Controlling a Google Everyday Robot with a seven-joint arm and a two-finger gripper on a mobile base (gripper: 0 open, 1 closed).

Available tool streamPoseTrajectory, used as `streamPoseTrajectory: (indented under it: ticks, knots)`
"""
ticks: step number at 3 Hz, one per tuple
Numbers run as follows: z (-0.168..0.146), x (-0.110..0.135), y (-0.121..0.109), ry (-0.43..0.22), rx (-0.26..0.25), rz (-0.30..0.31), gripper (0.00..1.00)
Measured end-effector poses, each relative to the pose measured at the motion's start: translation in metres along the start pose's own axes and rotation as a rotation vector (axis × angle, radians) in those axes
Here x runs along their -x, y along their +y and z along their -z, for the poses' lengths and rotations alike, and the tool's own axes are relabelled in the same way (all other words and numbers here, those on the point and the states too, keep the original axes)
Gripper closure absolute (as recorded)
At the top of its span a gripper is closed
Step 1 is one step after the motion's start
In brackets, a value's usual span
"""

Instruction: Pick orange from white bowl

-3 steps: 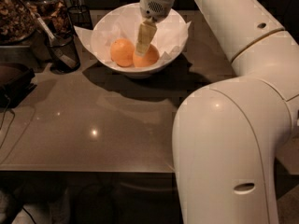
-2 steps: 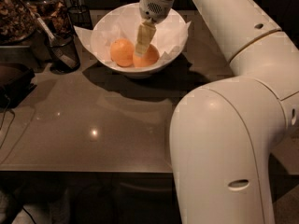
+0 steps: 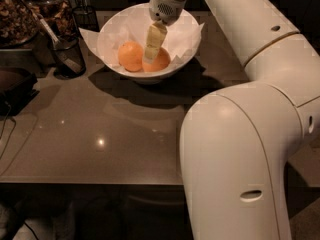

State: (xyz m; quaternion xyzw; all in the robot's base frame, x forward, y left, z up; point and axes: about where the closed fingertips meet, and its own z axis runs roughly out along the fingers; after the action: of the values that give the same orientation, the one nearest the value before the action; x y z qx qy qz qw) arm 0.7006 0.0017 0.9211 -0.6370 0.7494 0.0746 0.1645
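The white bowl (image 3: 186,28), lined with crumpled white paper, stands at the back of the dark table. Two oranges lie in it side by side: the left orange (image 3: 130,55) is fully in view and the right orange (image 3: 162,63) is partly covered by my gripper. My gripper (image 3: 152,50) reaches down into the bowl from above, its tip at the right orange, just right of the left one. Whether it touches the fruit cannot be told.
A black mesh cup (image 3: 68,55) with a utensil stands left of the bowl, and another (image 3: 86,17) stands behind it. A container of brown snacks (image 3: 17,14) is at the far left, with a dark tray (image 3: 14,88) below. My own arm (image 3: 235,154) fills the right side.
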Motion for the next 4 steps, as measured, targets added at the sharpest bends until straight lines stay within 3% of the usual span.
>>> streamPoseTrajectory:
  ticks: [2,3,4]
  knots:
    - [-0.006,-0.065,-0.011,-0.003,-0.069,-0.192,0.2]
    - [-0.011,-0.081,-0.008,0.006,-0.067,-0.22,0.18]
    - [-0.011,-0.081,-0.008,0.006,-0.067,-0.22,0.0]
